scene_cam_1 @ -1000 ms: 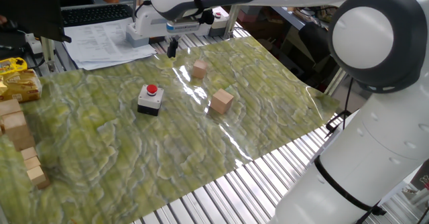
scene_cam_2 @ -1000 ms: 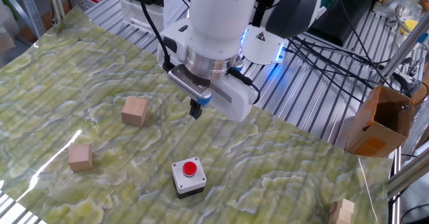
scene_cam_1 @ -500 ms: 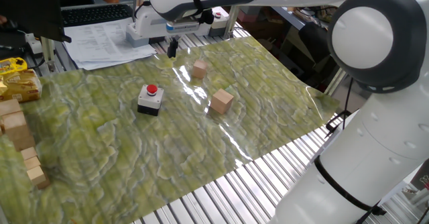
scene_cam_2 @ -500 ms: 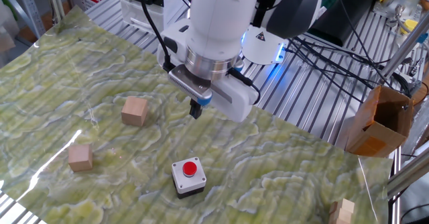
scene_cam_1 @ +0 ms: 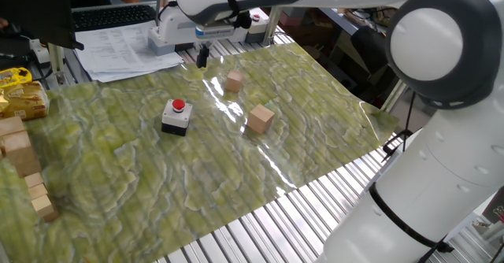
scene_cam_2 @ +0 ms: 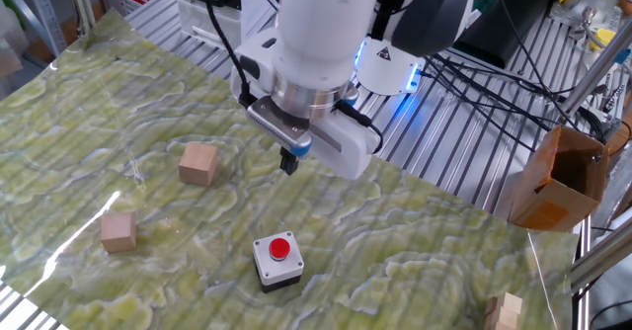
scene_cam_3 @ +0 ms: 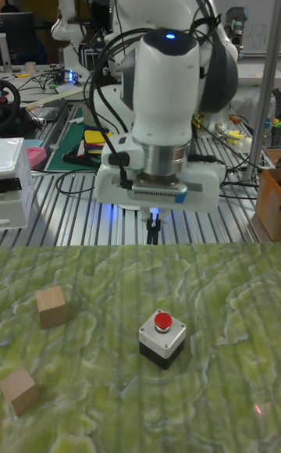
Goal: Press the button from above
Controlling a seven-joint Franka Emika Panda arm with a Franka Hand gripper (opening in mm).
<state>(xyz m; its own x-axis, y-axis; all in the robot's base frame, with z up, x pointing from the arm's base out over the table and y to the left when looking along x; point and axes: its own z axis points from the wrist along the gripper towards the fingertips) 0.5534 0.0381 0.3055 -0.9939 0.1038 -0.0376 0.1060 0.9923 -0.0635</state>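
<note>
The button [scene_cam_1: 179, 105] is a small red dome on a square box with a light grey top and black base, standing on the green patterned mat [scene_cam_1: 142, 176]. It also shows near the mat's front in the other fixed view [scene_cam_2: 280, 248] and in the tall view [scene_cam_3: 163, 322]. My gripper [scene_cam_3: 154, 230] hangs above the mat's edge, well off to one side of the button and higher than it. Its two thin dark fingertips touch each other, holding nothing. It appears too in both fixed views [scene_cam_1: 202, 57] [scene_cam_2: 288, 161].
Two plain wooden cubes [scene_cam_2: 198, 163] [scene_cam_2: 118, 231] lie on the mat to one side of the button. A stack of wooden blocks [scene_cam_1: 20, 153] stands at the mat's left edge. A cardboard box [scene_cam_2: 558, 177] sits on the table. Papers [scene_cam_1: 118, 46] lie behind the mat.
</note>
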